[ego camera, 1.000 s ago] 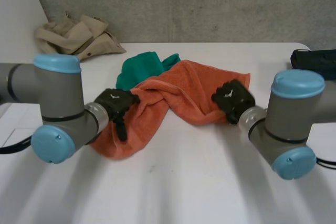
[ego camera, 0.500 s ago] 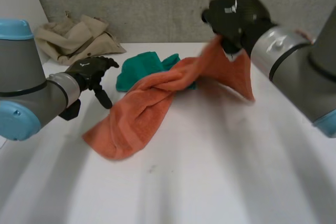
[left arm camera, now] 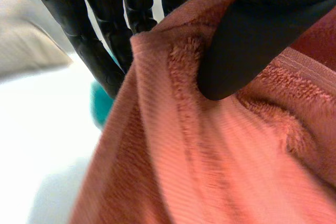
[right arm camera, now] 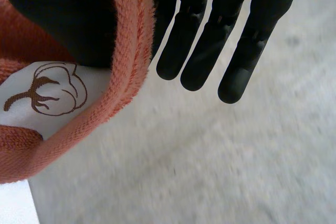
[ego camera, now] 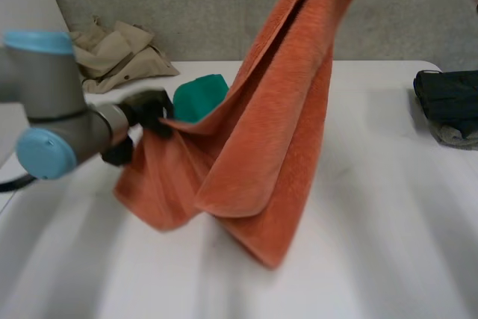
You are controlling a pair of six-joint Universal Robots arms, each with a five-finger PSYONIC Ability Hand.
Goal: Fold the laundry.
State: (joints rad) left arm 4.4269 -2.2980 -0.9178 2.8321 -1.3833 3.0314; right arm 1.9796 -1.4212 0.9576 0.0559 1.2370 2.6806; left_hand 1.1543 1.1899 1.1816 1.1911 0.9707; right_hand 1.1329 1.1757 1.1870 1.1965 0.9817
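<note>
An orange towel [ego camera: 284, 132] hangs in a tall fold from above down to the white table [ego camera: 373, 259]. My right hand [right arm camera: 210, 40] holds its upper edge, the one with a white label [right arm camera: 47, 95], between the thumb and straight fingers. In the head view my left hand [ego camera: 149, 110] grips the towel's lower left edge. In its wrist view the thumb [left arm camera: 252, 40] presses the orange towel [left arm camera: 210, 156] against the fingers [left arm camera: 100, 51]. A green cloth [ego camera: 200, 97] lies on the table just behind the towel, beside my left hand.
A beige garment [ego camera: 112, 50] lies crumpled at the table's far left corner. A dark garment [ego camera: 448, 102] sits at the right edge. A grey wall runs behind the table.
My right hand has lifted its end of the towel high above the table. My left hand, open beside the towel before, has closed on its left edge.
</note>
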